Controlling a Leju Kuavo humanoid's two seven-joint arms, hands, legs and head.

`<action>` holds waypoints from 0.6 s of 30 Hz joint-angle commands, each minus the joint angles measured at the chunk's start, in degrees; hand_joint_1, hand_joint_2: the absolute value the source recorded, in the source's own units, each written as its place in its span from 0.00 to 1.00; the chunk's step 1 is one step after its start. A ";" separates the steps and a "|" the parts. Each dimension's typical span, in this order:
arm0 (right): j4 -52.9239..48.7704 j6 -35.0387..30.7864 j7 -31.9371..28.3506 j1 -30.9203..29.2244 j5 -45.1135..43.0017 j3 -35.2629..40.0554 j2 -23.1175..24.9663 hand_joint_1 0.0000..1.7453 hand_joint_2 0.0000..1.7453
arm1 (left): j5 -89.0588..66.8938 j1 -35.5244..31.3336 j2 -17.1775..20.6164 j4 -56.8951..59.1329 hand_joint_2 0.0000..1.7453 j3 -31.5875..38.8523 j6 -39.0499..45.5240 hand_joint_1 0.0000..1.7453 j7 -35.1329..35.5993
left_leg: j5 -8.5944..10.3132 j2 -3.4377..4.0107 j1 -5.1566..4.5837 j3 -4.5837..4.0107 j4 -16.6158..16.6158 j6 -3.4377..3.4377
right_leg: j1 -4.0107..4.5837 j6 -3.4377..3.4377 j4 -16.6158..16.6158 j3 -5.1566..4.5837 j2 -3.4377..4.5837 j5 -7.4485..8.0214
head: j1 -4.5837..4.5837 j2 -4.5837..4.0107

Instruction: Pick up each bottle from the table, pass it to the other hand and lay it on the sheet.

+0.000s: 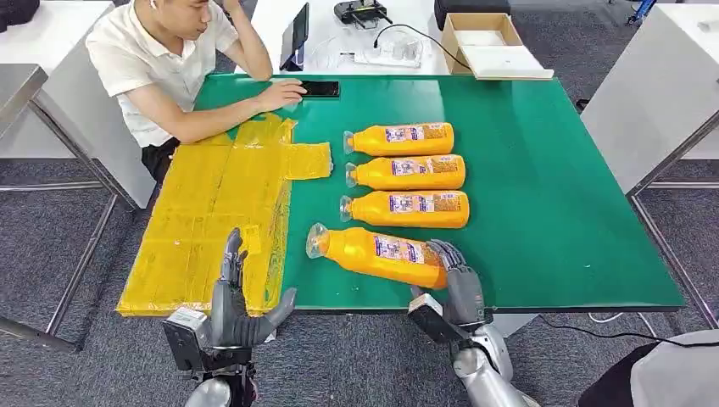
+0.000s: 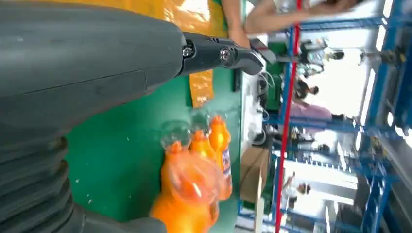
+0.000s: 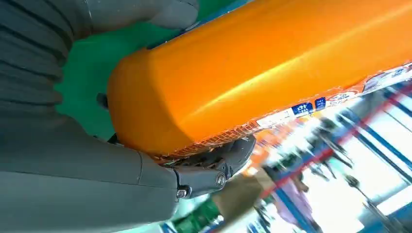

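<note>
R hand (image 1: pixel 454 275) wraps the base end of the nearest bottle (image 1: pixel 377 253), fingers (image 1: pixel 448 256) curled over its bottom; bottle is held tilted just above green table (image 1: pixel 551 212), cap end pointing away from those fingers twd the yellow sheet (image 1: pixel 212 212). Three more bottles (image 1: pixel 407 174) lie in a row beyond the fingers. L hand (image 1: pixel 237 305) w/ fingers spread, empty, over sheet's near edge. Person (image 1: pixel 169 59) sits at far side, hand beside a phone (image 1: pixel 320 88).

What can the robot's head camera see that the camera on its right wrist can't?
Of the two, only the head view shows the yellow sheet, three more bottles in a row, a person leaning on the table, and the open left hand. The right wrist view shows more closely the fingers curled under the bottle's base. Both show the nearest bottle in the right hand above the green table.
</note>
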 commanded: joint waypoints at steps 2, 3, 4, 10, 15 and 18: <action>-13.53 -3.18 -2.82 3.99 -5.84 4.59 1.46 1.00 1.00 | 9.95 -1.08 1.08 4.08 1.00 -0.64 -6.34 0.00 4.50 | -0.09 0.14 -0.01 0.17 -0.05 -0.09 | 0.00 -0.10 -0.02 0.12 0.02 -0.08 | 0.00 0.02; -13.44 -3.24 -3.04 3.85 -6.25 4.69 1.64 1.00 1.00 | 10.50 -1.02 1.62 4.22 1.00 -1.63 -8.20 0.00 4.56 | -0.06 0.06 -0.01 0.12 -0.04 -0.08 | 0.00 -0.08 -0.03 0.10 -0.01 -0.07 | 0.02 0.00; -13.27 -2.82 -3.33 3.68 -6.91 4.89 1.85 1.00 1.00 | 10.70 -0.93 2.28 4.41 1.00 -2.76 -10.08 0.00 4.48 | -0.12 0.15 0.02 0.23 -0.06 -0.12 | 0.04 -0.13 -0.04 0.18 0.04 -0.10 | 0.00 0.00; -16.38 -1.78 -3.37 4.54 -9.95 6.93 2.52 1.00 1.00 | 9.62 0.05 3.61 4.11 1.00 -6.20 -14.10 0.00 2.77 | -0.17 0.21 0.02 0.30 -0.06 -0.16 | 0.06 -0.18 -0.03 0.22 0.08 -0.14 | 0.00 0.02; -16.83 0.29 -3.37 4.65 -10.99 8.25 2.76 1.00 1.00 | 2.05 -0.33 3.80 3.59 1.00 -7.78 -10.46 0.00 -1.16 | -0.05 0.08 0.00 0.03 -0.03 -0.07 | 0.01 -0.07 -0.03 0.00 0.02 -0.04 | 0.00 0.00; -16.56 0.72 -3.37 4.58 -11.01 8.61 2.68 1.00 1.00 | 1.51 -0.39 3.69 3.44 1.00 -7.96 -10.22 0.00 -1.36 | -0.10 0.13 0.01 0.15 -0.04 -0.10 | 0.03 -0.11 -0.03 0.09 0.02 -0.09 | 0.00 0.02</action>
